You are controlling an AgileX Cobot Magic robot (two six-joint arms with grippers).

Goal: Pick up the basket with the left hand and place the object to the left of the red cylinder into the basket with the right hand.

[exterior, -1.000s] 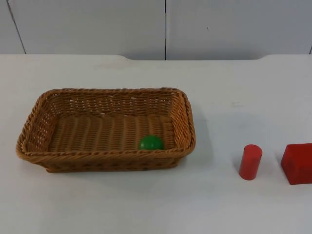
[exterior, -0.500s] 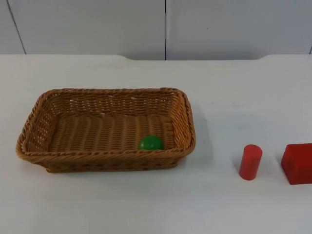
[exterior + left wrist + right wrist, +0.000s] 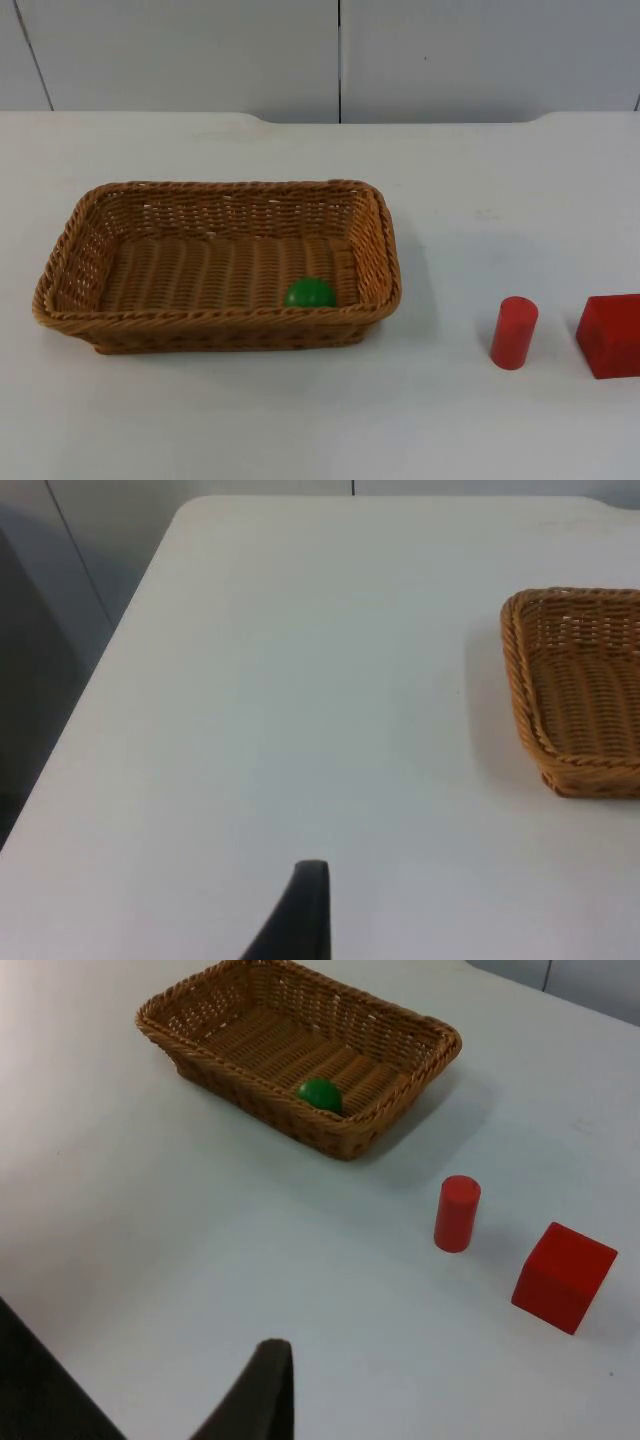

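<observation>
basket (image 3: 218,262) resting on the desk (image 3: 480,200), well clear of the left pincer (image 3: 305,920). green ball (image 3: 319,1094) already inside, far ahead of the right pincer (image 3: 262,1390), beyond the red cylinder (image 3: 457,1213). cannot tell left pincer's opening, right pincer open. seemingly finished.

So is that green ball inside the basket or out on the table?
Inside. The green ball lies on the basket's woven floor, near its front wall.

Each wrist view shows one black, tapering, round-tipped fingertip (image 3: 305,905) of its tool
</observation>
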